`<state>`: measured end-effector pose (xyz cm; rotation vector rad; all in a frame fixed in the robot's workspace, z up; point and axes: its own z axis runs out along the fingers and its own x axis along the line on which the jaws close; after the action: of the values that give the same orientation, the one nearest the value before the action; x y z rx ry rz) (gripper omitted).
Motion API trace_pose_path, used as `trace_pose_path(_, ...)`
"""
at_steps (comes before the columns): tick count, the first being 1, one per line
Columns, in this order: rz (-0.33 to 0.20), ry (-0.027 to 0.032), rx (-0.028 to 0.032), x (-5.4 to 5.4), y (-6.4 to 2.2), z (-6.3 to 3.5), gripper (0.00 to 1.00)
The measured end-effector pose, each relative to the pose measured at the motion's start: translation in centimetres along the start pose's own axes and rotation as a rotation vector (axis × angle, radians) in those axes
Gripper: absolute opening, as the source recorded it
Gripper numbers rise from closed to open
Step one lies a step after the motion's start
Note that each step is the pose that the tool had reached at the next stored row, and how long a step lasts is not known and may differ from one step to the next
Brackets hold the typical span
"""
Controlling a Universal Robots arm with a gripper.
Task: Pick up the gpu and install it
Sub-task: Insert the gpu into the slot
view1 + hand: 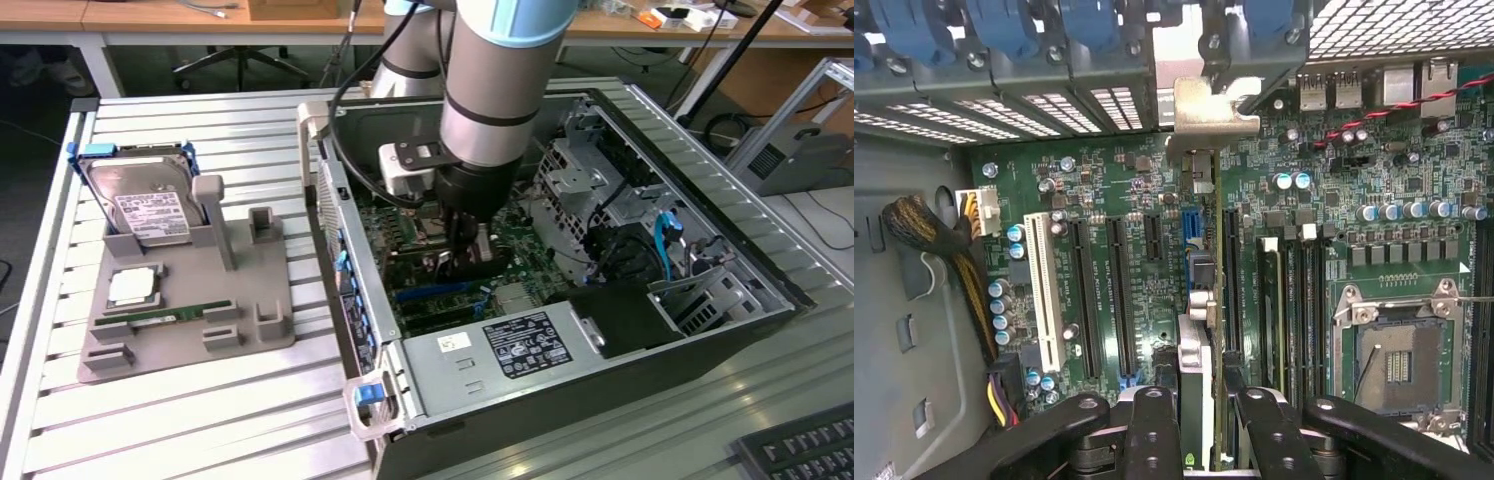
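Observation:
The gpu (1201, 300) is seen edge-on in the wrist view, a thin green board with its silver end bracket (1204, 115) near the case's rear slot openings. My gripper (1202, 410) is shut on it, one black finger (1154, 425) on each side. The card stands upright over the motherboard (1104, 190), in line with a long expansion slot beside the blue one. In the exterior view my gripper (463, 262) reaches down into the open computer case (587, 360), low over the board. Whether the card's edge sits in the slot I cannot tell.
A grey fixture (254, 300) on the exterior view's left carries a hard drive with blue handles (144, 205), a CPU (134, 287) and a RAM stick (167, 317). Inside the case are a power supply (521, 345) and drive cage (587, 170). A keyboard (801, 450) lies at the lower right.

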<state>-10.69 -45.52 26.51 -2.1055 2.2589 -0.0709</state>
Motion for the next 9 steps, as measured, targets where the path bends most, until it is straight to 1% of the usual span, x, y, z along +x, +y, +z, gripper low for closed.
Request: trace_pose_path(9, 0.000, 0.0000, 0.0000, 0.02, 0.32, 0.01, 0.27)
